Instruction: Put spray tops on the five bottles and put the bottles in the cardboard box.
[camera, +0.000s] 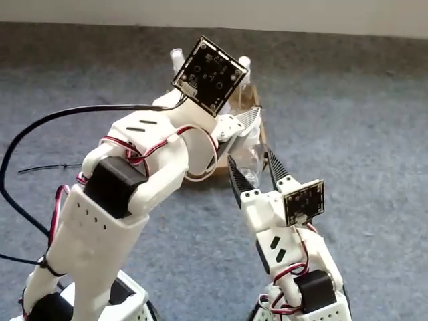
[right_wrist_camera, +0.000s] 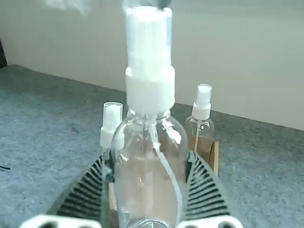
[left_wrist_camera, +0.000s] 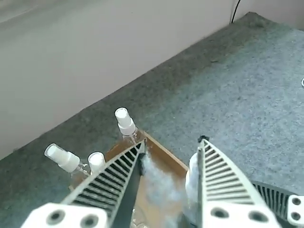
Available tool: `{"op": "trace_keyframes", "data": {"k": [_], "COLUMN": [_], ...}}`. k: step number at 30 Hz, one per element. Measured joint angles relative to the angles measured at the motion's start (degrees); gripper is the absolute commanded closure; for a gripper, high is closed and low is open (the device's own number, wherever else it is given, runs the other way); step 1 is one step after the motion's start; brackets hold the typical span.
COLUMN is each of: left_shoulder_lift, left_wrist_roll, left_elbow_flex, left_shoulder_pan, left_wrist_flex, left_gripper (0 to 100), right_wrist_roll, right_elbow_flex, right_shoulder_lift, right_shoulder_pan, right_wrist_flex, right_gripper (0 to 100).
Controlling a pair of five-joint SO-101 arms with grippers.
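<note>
Four capped bottles (left_wrist_camera: 122, 118) stand inside the cardboard box (left_wrist_camera: 164, 154). At the box's near edge, the right gripper (right_wrist_camera: 148, 164) clamps a clear bottle (right_wrist_camera: 147, 142) upright, with its spray top (right_wrist_camera: 148, 71) fitted. Above the box hangs the left gripper (left_wrist_camera: 171, 142), jaws partly open, empty.

The bottle (right_wrist_camera: 149, 175) is clear, glossy plastic with a smooth plastic spray top (right_wrist_camera: 148, 71). The box (left_wrist_camera: 166, 153) is matt cardboard; the desk (camera: 361, 100) wears rough, carpet-like cloth.
</note>
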Motion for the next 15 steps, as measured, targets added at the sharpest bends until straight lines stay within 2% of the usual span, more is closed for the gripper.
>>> {"op": "trace_keyframes", "data": {"k": [6,12,15], "left_shoulder_lift": [0.09,0.09,0.09], "left_wrist_roll": [-0.18,-0.44,-3.96], "left_elbow_flex": [-6.33,-12.84,-13.10], "left_shoulder_pan": [0.00,-9.23,-11.08], "left_wrist_flex": [6.51,13.89,17.67], "left_gripper": [84,84,84], "right_wrist_roll": [0.00,0.00,0.00], "right_elbow_flex": [0.00,0.00,-0.18], "right_shoulder_lift": [0.00,0.00,0.00], "right_shoulder_pan": [-0.18,0.53,0.88], "right_wrist_flex": [0.00,-0.35,-1.23], "right_gripper": [99.5,99.5,99.5]}}
